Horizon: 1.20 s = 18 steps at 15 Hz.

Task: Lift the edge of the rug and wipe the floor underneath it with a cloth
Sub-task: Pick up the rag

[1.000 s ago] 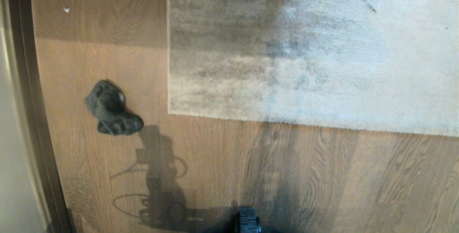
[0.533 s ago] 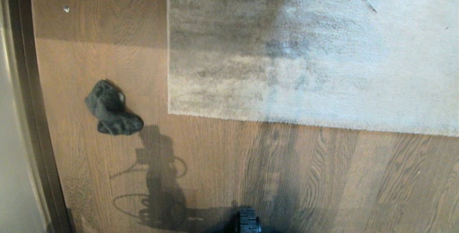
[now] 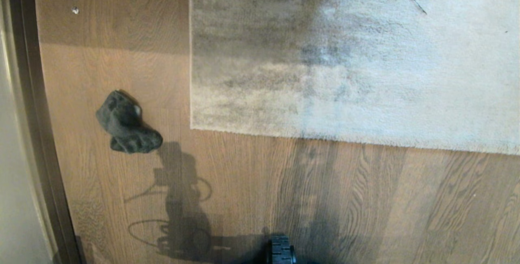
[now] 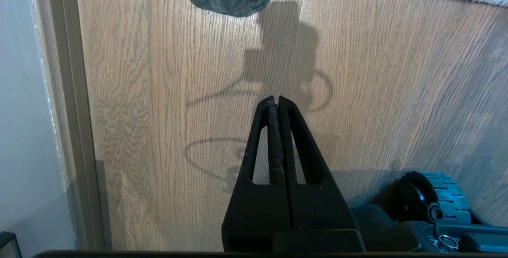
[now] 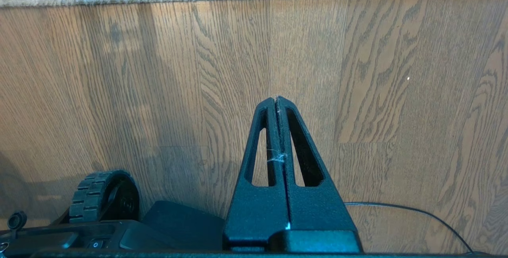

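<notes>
Currently no step is done. My left gripper (image 4: 276,98) and right gripper (image 5: 276,98) are fully closed, holding nothing, above the floor (image 3: 365,199). The cloth (image 3: 126,124) lies left of the rug edge (image 3: 325,137), which lies flat, unlifted.
</notes>
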Tool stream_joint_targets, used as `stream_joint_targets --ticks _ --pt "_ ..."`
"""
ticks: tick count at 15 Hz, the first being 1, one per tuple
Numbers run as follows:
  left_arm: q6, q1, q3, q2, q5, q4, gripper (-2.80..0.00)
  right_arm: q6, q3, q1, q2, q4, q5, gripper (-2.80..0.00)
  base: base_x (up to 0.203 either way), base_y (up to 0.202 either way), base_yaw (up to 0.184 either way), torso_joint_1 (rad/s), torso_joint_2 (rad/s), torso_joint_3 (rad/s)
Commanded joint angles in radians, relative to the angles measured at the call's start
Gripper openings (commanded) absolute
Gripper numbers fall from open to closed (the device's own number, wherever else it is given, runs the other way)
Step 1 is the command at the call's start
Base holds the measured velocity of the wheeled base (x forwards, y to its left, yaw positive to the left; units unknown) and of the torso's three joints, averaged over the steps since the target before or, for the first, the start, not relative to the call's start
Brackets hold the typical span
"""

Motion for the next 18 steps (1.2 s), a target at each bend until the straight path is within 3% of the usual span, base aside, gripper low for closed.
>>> stream_joint_targets --ticks 1,18 --pt "-0.001 0.0 0.0 0.0 0.001 0.0 -2.8 0.0 0.0 0.0 0.0 0.0 0.0 -2.8 0.0 0.0 0.0 0.0 0.0 0.0" --pt "-0.001 0.0 0.0 0.0 0.001 0.0 -2.8 -0.001 -0.001 0.0 0.0 0.0 -0.002 -2.8 0.0 0.0 0.0 0.0 0.0 0.0"
